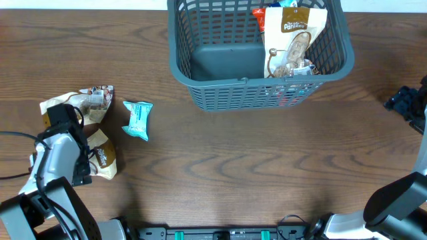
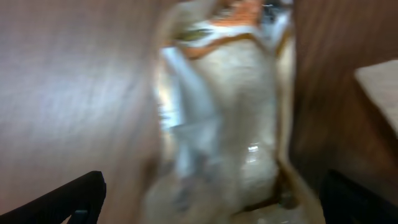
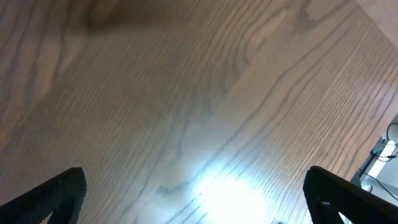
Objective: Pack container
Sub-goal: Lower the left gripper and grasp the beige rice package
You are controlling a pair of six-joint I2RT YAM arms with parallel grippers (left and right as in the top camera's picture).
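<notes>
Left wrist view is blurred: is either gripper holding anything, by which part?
Nothing held: left gripper open over a beige plastic snack packet, right gripper open over wooden table.

Container [image 1: 200, 93] far rim cut by overhead top edge; left wrist view motion-blurred, pale packet [image 2: 236, 124] smeared, print unreadable; left arm [image 1: 57, 157] covers part of the brown packet [image 1: 105, 160] beneath it.

The left arm [image 1: 57, 157], at 8 o'clock in the overhead view, has a rounded silver-grey link between black joint housings, with thin black cables [image 1: 20, 135] looping off it. The right arm [image 1: 400, 197], at 4 o'clock, is dark charcoal above a pale grey segment. The left fingers [image 2: 74, 196] and right fingers [image 3: 53, 193] are matte black, blunt wedges.
</notes>
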